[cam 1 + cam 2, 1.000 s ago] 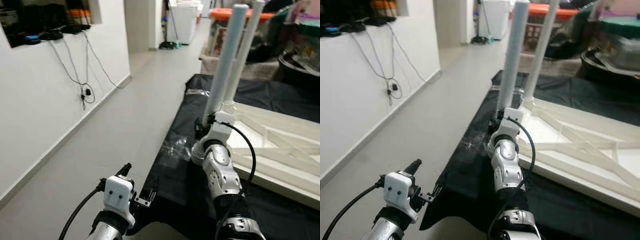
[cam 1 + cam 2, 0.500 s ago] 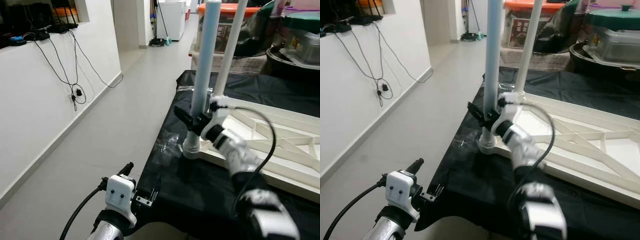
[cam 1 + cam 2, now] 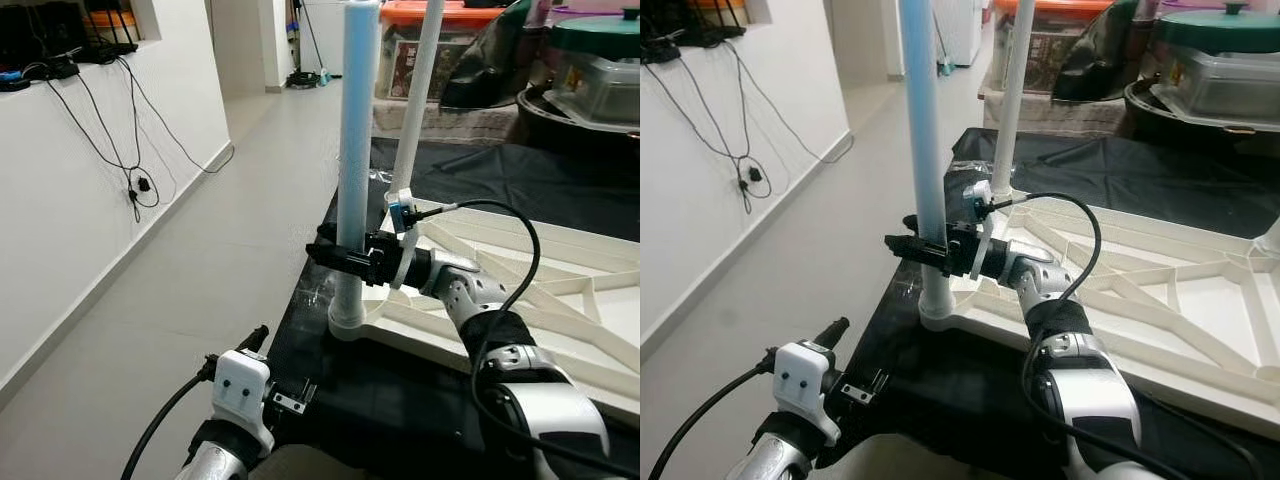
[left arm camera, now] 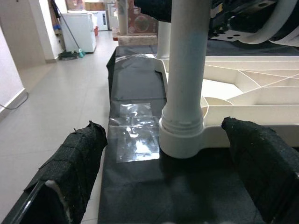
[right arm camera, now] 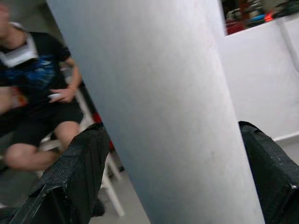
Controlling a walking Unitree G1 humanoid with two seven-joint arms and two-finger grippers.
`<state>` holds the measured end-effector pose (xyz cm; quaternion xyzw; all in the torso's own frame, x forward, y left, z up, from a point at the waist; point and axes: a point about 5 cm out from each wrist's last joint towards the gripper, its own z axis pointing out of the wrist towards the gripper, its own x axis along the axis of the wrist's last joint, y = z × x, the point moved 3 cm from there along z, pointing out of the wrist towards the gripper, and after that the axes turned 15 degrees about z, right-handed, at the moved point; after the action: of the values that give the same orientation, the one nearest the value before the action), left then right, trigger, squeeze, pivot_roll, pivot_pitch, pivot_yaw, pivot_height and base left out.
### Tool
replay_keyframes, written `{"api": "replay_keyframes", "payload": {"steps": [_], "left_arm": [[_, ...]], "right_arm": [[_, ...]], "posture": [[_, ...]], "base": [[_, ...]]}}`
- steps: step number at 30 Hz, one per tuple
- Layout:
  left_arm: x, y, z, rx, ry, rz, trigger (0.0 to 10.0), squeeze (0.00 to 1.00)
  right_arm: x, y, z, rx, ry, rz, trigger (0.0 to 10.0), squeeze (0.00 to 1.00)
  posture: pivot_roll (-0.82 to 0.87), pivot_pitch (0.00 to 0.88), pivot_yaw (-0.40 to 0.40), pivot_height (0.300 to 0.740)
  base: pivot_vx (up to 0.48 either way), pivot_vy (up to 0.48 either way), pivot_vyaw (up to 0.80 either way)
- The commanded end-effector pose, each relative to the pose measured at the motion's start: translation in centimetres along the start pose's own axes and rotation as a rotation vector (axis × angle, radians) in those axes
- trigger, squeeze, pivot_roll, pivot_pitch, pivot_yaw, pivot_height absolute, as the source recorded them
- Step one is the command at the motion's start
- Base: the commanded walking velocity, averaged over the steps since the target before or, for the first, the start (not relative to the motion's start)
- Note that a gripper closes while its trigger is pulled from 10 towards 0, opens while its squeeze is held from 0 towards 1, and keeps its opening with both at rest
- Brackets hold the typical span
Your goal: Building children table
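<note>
With the white tabletop (image 3: pixel 520 290) lying upside down on the black sheet (image 3: pixel 400 390), two legs already stand upright at its near and far corners, the pale blue leg (image 3: pixel 355 150) in front and a white leg (image 3: pixel 420 90) behind, so I judge the build partly done, with more legs likely to come. From the head views, the right hand (image 3: pixel 345 256) holds its open fingers around the blue leg low on its shaft, just above the corner socket (image 3: pixel 345 322), while the left hand (image 3: pixel 258 338) hangs low beside the sheet. Over to the left wrist view: its fingers (image 4: pixel 70 163) spread wide, touching nothing, the socket between them. Right wrist view: fingers (image 5: pixel 77 163) open either side of the leg, a seated person behind.
</note>
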<state>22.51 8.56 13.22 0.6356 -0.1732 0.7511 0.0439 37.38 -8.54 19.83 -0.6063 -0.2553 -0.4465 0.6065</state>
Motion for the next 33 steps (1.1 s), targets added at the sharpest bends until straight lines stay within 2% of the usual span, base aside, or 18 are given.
{"api": "replay_keyframes", "payload": {"steps": [1, 4, 9, 12, 14, 15, 16, 17, 18, 19, 21, 22, 23, 24, 25, 27, 30, 33], "left_arm": [[-0.4, -0.2, -0.1, 0.003, -0.018, 0.013, 10.0, 0.0], [-0.4, -0.1, -0.1, 0.001, -0.018, 0.01, 10.0, 0.0], [-0.4, -0.1, -0.1, 0.0, -0.02, 0.009, 10.0, 0.0], [-0.4, -0.1, -0.1, 0.0, -0.021, 0.008, 10.0, 0.0], [-0.4, -0.1, -0.1, 0.0, -0.021, 0.008, 10.0, 0.0], [-0.4, -0.1, -0.1, 0.0, -0.021, 0.007, 10.0, 0.0], [-0.4, -0.1, -0.1, 0.0, -0.021, 0.007, 10.0, 0.0], [-0.4, -0.1, -0.1, 0.0, -0.021, 0.007, 10.0, 0.0], [-0.4, -0.1, -0.1, 0.0, -0.021, 0.007, 10.0, 0.0], [-0.5, -0.1, -0.2, 0.0, -0.022, 0.007, 10.0, 0.0], [-0.5, -0.1, -0.2, 0.0, -0.022, 0.007, 10.0, 0.0], [-0.5, -0.1, -0.2, -0.001, -0.024, 0.007, 10.0, 0.0], [-0.5, -0.1, -0.2, -0.001, -0.024, 0.007, 10.0, 0.0], [-0.5, -0.2, -0.2, -0.003, -0.026, 0.007, 10.0, 0.0], [-0.5, -0.2, -0.2, -0.003, -0.026, 0.007, 10.0, 0.0], [-0.6, -0.1, -0.3, -0.006, -0.029, 0.007, 10.0, 0.0], [-0.7, -0.1, -0.3, -0.007, -0.029, 0.008, 10.0, 0.0], [-0.6, 0.0, -0.2, -0.009, -0.028, 0.007, 10.0, 0.0]], "right_arm": [[-0.5, -0.7, 1.1, 0.082, -0.061, 0.014, 0.0, 0.0], [-0.9, -0.9, 1.1, 0.111, -0.077, 0.014, 0.0, 0.0], [-0.8, -0.2, 1.3, 0.027, -0.021, -0.052, 0.0, 0.0], [0.6, 2.5, 1.3, -0.335, 0.178, -0.121, 0.0, 0.0], [0.6, 2.5, 1.3, -0.335, 0.178, -0.121, 0.0, 0.0], [1.2, 4.4, -0.1, -0.634, 0.266, -0.166, 0.0, 0.0], [1.2, 4.4, -0.1, -0.634, 0.266, -0.166, 0.0, 0.0], [1.6, 5.5, -1.4, -0.828, 0.323, -0.201, 0.0, 0.0], [1.6, 5.5, -1.4, -0.828, 0.323, -0.201, 0.0, 0.0], [1.3, 7.0, -5.1, -1.156, 0.399, -0.196, 0.0, 0.0], [1.3, 7.0, -5.1, -1.156, 0.399, -0.196, 0.0, 0.0], [0.8, 7.3, -8.2, -1.375, 0.459, -0.196, 0.0, 0.0], [0.8, 7.3, -8.2, -1.375, 0.459, -0.196, 0.0, 0.0], [0.2, 6.7, -10.4, -1.533, 0.548, -0.176, 0.0, 0.0], [0.2, 6.7, -10.4, -1.533, 0.548, -0.176, 0.0, 0.0], [-0.5, 5.1, -12.1, -1.657, 0.663, -0.166, 0.0, 0.0], [-0.7, 4.8, -11.9, -1.662, 0.685, -0.164, 0.0, 0.0], [-0.4, 4.5, -10.6, -1.639, 0.697, -0.222, 0.0, 0.0]], "posture": [[0.11, 0.0, -0.002, 0.74], [0.11, 0.0, -0.002, 0.74], [0.11, 0.0, -0.002, 0.74], [0.1, 0.0, 0.0, 0.74], [0.1, 0.0, 0.0, 0.74], [0.1, 0.0, -0.001, 0.74], [0.1, 0.0, -0.001, 0.74], [0.1, 0.0, -0.001, 0.74], [0.1, 0.0, -0.001, 0.74], [0.09, 0.0, 0.004, 0.74], [0.09, 0.0, 0.004, 0.74], [0.09, 0.0, 0.004, 0.74], [0.09, 0.0, 0.004, 0.74], [0.09, 0.0, 0.008, 0.74], [0.09, 0.0, 0.008, 0.74], [0.08, 0.0, 0.012, 0.74], [0.08, 0.0, 0.012, 0.74], [0.07, 0.0, 0.003, 0.74]], "base": [[0.0, 0.0, 0.0], [0.0, 0.0, 0.0], [0.0, 0.0, 0.0], [0.0, 0.0, 0.0], [0.0, 0.0, 0.0], [0.0, 0.0, 0.0], [0.0, 0.0, 0.0], [0.0, 0.0, 0.0], [0.0, 0.0, 0.0], [0.0, 0.0, 0.0], [0.0, 0.0, 0.0], [0.0, 0.0, 0.0], [0.0, 0.0, 0.0], [0.0, 0.0, 0.0], [0.0, 0.0, 0.0], [0.0, 0.0, 0.0], [0.0, 0.0, 0.0], [0.0, 0.0, 0.0]]}}
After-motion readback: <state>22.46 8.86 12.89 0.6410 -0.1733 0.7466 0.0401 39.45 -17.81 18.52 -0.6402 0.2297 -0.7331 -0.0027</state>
